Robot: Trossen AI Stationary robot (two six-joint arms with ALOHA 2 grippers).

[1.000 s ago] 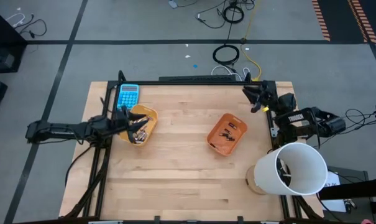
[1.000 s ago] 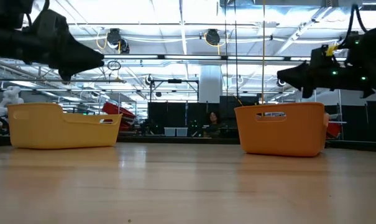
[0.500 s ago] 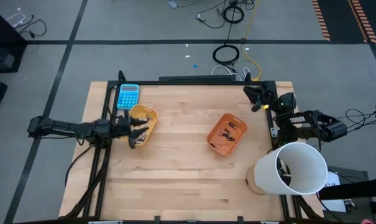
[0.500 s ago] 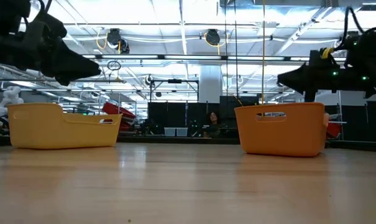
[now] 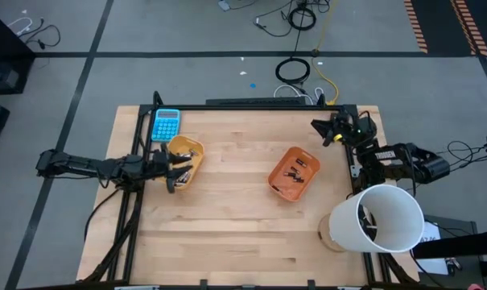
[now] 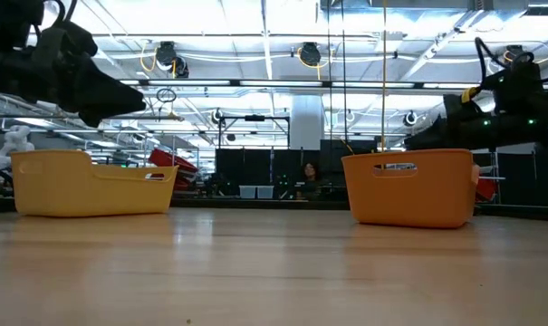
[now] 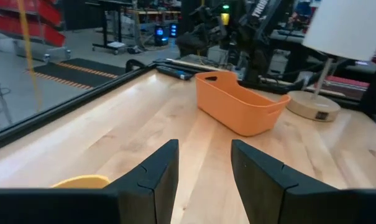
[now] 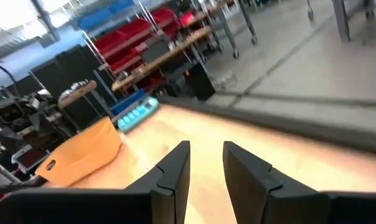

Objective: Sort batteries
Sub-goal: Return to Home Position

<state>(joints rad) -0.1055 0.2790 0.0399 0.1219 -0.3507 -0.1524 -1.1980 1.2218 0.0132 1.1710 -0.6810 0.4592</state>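
Observation:
The batteries show as small dark and silvery pieces inside the yellow tray (image 5: 184, 156) and the orange tray (image 5: 294, 171). Both trays stand on the wooden table, the yellow one at the left, the orange one right of the middle. My left gripper (image 5: 172, 171) hangs open above the yellow tray's near rim (image 7: 82, 182); in the low view it (image 6: 133, 98) is well above that tray (image 6: 92, 184). My right gripper (image 5: 319, 130) is mostly shut in the air near the table's far right corner, above and behind the orange tray (image 6: 409, 187). It holds nothing (image 8: 206, 163).
A blue calculator (image 5: 166, 123) lies at the far left corner, just beyond the yellow tray. A white lamp (image 5: 377, 217) on a round wooden base stands at the near right corner. Bare wood lies between the trays and along the near edge. A dark frame (image 5: 251, 105) rims the table.
My left gripper has drawn back a little toward the table's near left and sunk slightly, still over the yellow tray. My right gripper has sunk and tipped downward near the far right corner. The trays have not moved.

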